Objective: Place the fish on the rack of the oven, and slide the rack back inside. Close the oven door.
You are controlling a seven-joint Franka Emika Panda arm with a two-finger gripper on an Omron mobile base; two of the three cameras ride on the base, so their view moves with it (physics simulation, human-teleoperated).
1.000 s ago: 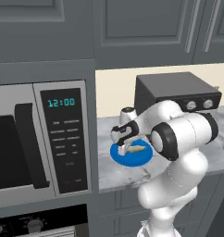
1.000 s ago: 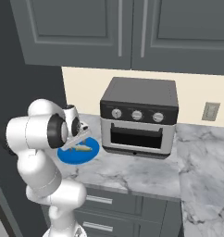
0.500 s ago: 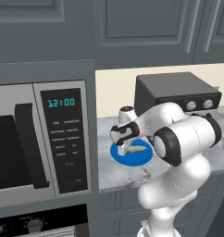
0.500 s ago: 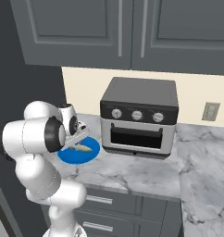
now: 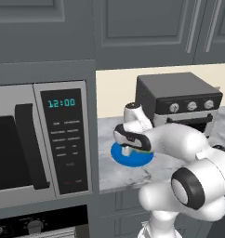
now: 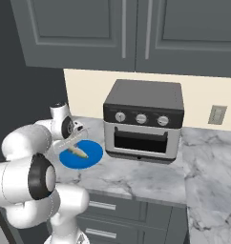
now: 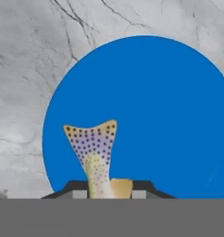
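White arm folded forward and low, pincer (image 7: 104, 187) apparently clamped, pointing downward.

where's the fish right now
The fish is over the blue plate on the marble counter, left of the toaster oven, pinched in the shut gripper.

Fish (image 7: 96, 157): small, slender, pale yellowish-tan with dark speckles; forked tail fin spread, body narrowing below it. In the hand view the tail stands over the blue plate (image 7: 169, 115), with the body running down between the gripper (image 7: 104, 189) tips, which are closed on it. From the right base view the fish (image 6: 78, 152) lies tilted above the plate (image 6: 91, 157) on the marble worktop (image 6: 136, 178). Oven (image 5: 40, 225): dark front with a round knob, below the microwave (image 5: 40, 139).
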